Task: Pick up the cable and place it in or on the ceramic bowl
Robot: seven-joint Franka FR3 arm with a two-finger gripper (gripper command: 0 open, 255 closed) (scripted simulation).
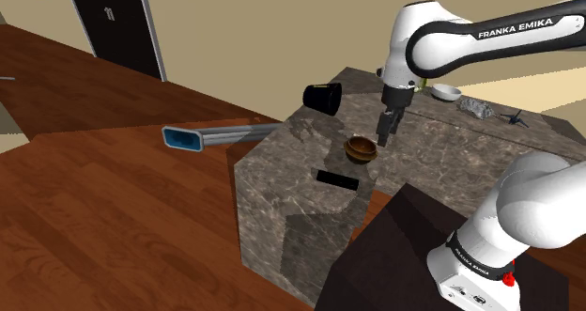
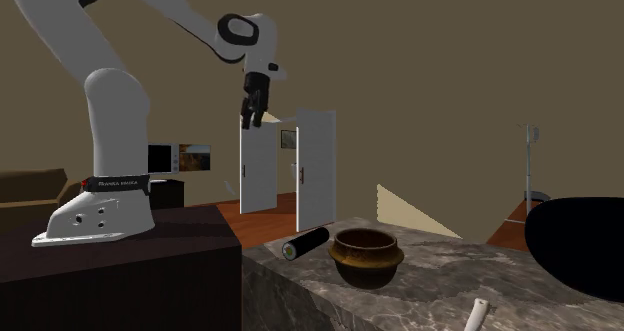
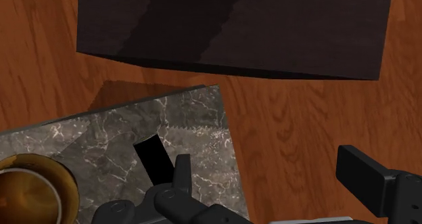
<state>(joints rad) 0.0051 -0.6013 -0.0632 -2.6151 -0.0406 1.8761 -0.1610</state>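
Black gripper high over edge of marble counter, jaws wide apart, clasping nothing; black cable flat on that counter between brown bowl and dark stand, touching neither

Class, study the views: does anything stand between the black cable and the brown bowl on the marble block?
Nothing visible does. The cable lies beside the bowl, with only bare marble block between them. The gripper hangs above them, fingers open, with nothing beneath it but air.
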